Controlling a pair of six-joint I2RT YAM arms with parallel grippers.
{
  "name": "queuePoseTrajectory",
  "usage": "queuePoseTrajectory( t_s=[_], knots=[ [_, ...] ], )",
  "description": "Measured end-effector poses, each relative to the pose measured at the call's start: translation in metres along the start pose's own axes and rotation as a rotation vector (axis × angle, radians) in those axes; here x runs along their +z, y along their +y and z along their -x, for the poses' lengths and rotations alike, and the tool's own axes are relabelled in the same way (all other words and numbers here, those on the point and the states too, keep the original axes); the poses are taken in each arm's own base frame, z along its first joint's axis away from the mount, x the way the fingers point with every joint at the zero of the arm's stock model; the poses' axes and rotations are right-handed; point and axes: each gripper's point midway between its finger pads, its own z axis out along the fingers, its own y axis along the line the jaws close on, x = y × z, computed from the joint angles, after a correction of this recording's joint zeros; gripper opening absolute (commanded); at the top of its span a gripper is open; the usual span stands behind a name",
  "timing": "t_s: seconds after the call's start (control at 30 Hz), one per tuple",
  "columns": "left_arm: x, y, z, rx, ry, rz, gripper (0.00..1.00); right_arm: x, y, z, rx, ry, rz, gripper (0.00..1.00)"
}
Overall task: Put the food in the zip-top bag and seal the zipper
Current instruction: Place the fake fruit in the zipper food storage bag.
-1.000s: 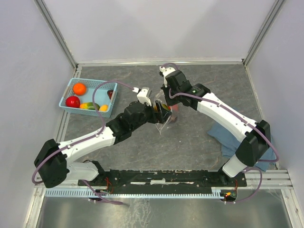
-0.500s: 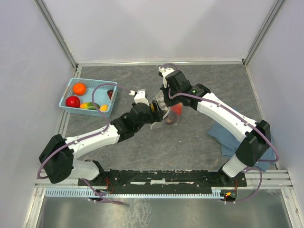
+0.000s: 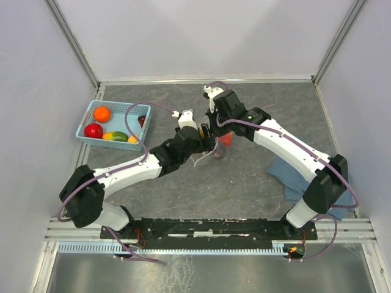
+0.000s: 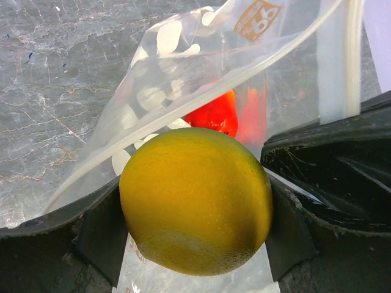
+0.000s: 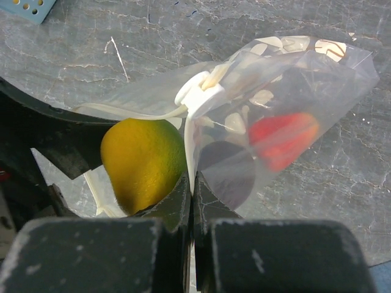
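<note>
white links [image 3: 125, 176], black joints [image 3: 80, 203], mauve cables [image 3: 127, 119]

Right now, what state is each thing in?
Clear spotted zip-top bag, mouth open, red toy and dark toy inside.
Pale zipper strip, unsealed.
Left hand, closed on a yellow-green glossy toy fruit at the mouth.
Right hand, shut, pinching the bag's edge.
Light-blue perforated basket, holding toy fruits.
Blue cloth, crumpled.

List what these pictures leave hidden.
- Top view: the mouth of the zip-top bag, under the left claw and right claw.
- Left wrist: the dark fruit in the bag, behind the yellow fruit.
- Top view: the dark item in the basket, too small to name.
- Top view: part of the blue cloth, under the right arm.
</note>
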Motion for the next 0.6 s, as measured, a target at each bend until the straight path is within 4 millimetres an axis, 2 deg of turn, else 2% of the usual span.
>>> queuePoseTrajectory(
  t_s=[0.2,0.6],
  knots=[
    [0.009,0.004,-0.008,0.013,0.019,0.027,0.81,0.001,0.001,0.001,0.001,-0.006,0.006,0.05],
    [0.007,0.011,-0.011,0.028,0.037,0.059,0.9,0.004,0.001,-0.002,0.001,-0.002,0.007,0.09]
  ],
)
